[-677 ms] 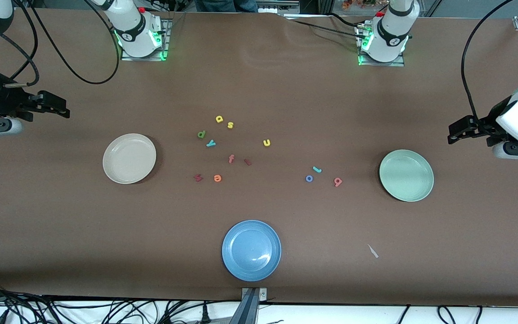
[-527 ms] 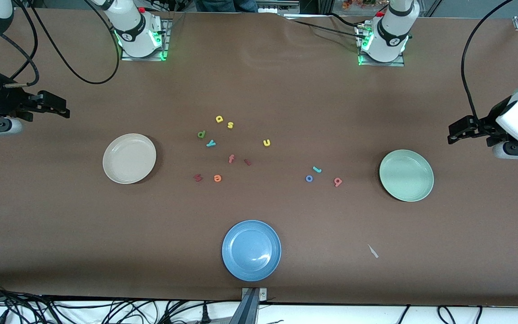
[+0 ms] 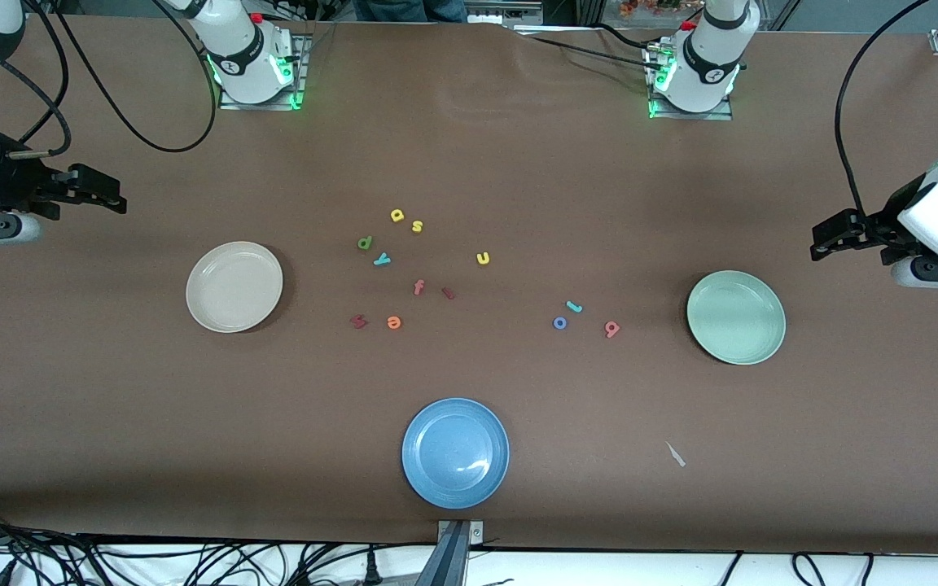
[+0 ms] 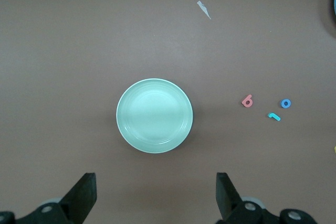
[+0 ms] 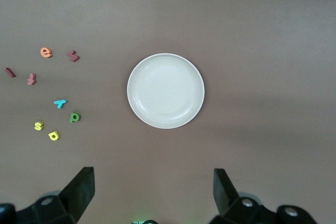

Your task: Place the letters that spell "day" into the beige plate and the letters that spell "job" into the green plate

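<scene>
We are looking at a job not yet begun: all six wanted letters are lying on the table (image 3: pixel 518 163) and both plates are sitting bare.

The right end effector (image 3: pixel 115 199) is hovering at mid-height at the frame edge on the right arm's end, fingers spread wide and gripping nothing. The left end effector (image 3: pixel 817 244) is mirroring it at the other edge, just as wide and just as empty.

The beige plate (image 3: pixel 234 286) is resting mid-frame toward the right arm's end. The yellow a (image 3: pixel 396 215), green d (image 3: pixel 365 242) and teal y (image 3: pixel 382 260) are clustering just above centre. The green plate (image 3: pixel 736 317) is sitting toward the left arm's end, with the teal j (image 3: pixel 573 307), blue o (image 3: pixel 560 323) and salmon b (image 3: pixel 612 329) close together beside it.

We are judging the first pick as the step in hand. Each arm should be taking the cluster nearest its own plate, coming straight down and closing low on these thin pieces. The a is lying just beside the yellow s (image 3: pixel 417 226) (an easy mix-up), so we are advising a careful line-up there.

Counting, we are finding:
- three plates, including the blue plate (image 3: pixel 455 452) at lower centre
- twelve letters, six of them wanted
- two end effectors
</scene>
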Controlling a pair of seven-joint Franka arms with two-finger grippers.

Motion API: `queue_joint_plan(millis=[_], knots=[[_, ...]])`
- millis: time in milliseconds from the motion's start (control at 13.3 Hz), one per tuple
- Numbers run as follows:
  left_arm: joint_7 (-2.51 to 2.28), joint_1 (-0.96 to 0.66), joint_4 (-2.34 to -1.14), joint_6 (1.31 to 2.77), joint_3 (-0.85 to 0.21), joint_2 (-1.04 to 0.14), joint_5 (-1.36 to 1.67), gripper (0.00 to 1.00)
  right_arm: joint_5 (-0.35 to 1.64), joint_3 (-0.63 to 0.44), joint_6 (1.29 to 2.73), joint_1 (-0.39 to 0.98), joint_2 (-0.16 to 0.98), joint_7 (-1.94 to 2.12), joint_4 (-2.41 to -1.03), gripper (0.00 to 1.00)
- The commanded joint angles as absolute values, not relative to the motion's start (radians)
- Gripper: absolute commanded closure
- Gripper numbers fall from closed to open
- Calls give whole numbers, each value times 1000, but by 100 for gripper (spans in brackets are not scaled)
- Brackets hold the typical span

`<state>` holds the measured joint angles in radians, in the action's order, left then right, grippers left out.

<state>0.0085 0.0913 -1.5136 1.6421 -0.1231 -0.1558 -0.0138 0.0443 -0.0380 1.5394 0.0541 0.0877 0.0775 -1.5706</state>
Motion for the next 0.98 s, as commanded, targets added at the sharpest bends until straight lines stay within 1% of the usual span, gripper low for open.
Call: queue_joint_plan(millis=[0, 903], knots=[[40, 95, -1497, 1626, -123, -167, 8, 0, 63, -38, 1536, 48, 89, 94, -1566, 0], [40, 97, -1497, 1625, -123, -169, 8, 0, 54, -37, 1531, 51, 89, 92, -1568, 0]])
